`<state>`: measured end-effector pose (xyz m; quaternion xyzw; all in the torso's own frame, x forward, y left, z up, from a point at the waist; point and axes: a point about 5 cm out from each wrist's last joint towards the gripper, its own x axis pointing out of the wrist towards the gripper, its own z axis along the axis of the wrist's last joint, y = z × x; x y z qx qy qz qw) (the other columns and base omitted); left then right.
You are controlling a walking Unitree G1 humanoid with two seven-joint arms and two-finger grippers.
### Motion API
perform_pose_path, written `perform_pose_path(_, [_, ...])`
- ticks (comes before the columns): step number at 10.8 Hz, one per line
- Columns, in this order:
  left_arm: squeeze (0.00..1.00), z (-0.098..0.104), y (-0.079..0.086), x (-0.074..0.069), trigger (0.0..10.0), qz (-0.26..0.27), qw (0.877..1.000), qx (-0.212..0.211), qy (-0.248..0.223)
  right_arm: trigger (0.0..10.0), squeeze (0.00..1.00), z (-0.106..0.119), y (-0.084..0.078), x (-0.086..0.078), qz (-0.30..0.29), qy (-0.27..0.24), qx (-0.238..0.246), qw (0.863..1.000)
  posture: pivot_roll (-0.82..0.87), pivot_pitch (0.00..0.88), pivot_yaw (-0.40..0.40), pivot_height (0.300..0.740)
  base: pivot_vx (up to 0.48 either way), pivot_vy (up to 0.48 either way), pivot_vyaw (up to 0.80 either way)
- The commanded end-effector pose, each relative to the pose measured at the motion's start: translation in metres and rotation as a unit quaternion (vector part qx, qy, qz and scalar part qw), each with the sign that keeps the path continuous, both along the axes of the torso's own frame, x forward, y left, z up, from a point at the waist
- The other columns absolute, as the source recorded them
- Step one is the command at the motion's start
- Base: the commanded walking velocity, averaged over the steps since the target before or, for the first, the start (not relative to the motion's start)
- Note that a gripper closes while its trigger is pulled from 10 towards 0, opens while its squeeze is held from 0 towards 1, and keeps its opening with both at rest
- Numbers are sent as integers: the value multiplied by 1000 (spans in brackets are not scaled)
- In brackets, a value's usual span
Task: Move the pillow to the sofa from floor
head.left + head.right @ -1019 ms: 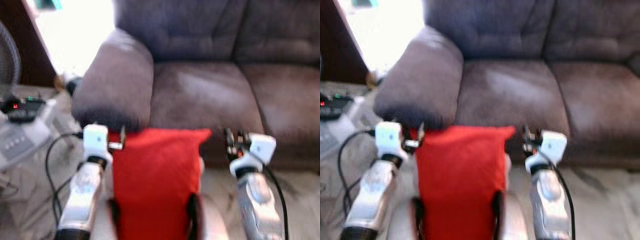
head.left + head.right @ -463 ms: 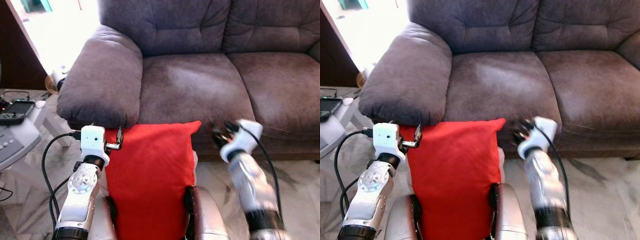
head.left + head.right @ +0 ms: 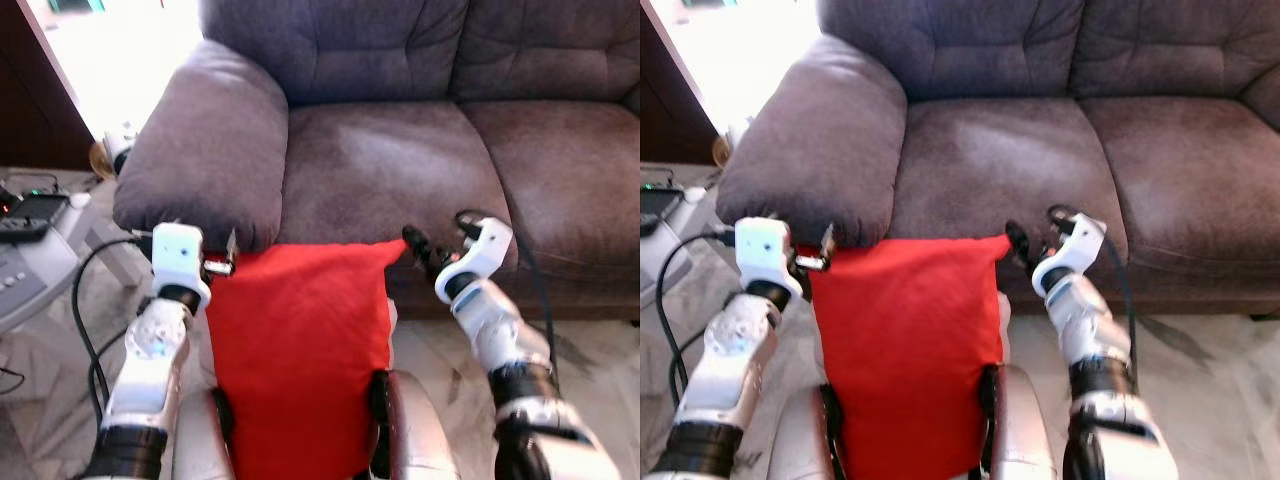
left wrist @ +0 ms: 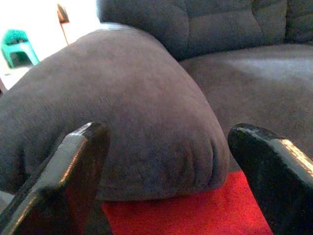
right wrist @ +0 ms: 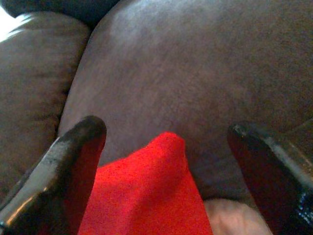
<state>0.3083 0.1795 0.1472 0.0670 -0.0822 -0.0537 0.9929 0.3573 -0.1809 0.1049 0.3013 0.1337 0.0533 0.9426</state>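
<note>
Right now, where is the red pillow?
In the eye views the red pillow is low at centre, against the robot's body, between the left pincer and right pincer, its top edge before the sofa seat front.

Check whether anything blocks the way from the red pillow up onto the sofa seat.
Nothing visible blocks it. The red pillow stands against the sofa front, its top edge just below the bare seat cushion. The armrest lies to its left, above the left claw.

Two silver arms here, each capped by a white boxy wrist block above a black ring joint. Left gripper (image 4: pixel 166 171) shows long glossy black fingers (image 4: pixel 73 166); right gripper (image 5: pixel 166 166) likewise, with a black cable (image 3: pixel 530 290) looping along its forearm.
</note>
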Motion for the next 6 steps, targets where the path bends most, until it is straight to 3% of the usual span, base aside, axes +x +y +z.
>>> perform_pose_path(1, [0,7,-2,2,10000,-20,1000,-18,3,10000,1000,2,-3,5,-8,16,24,1000,36,172,-59,523,0,0,0])
perform_pose_path(2, [0,12,-1,3,10000,-16,1000,-18,-4,10000,765,4,-4,9,-13,20,31,999,40,183,-63,523,0,0,0])
perform_pose_path(3, [0,19,7,5,10000,8,999,-31,-16,10000,0,6,-5,12,-19,29,37,999,39,210,-72,523,0,0,0])
perform_pose_path(6, [0,34,22,0,10000,41,998,-38,-37,10000,0,7,3,16,5,44,45,998,49,275,-101,523,0,0,0])
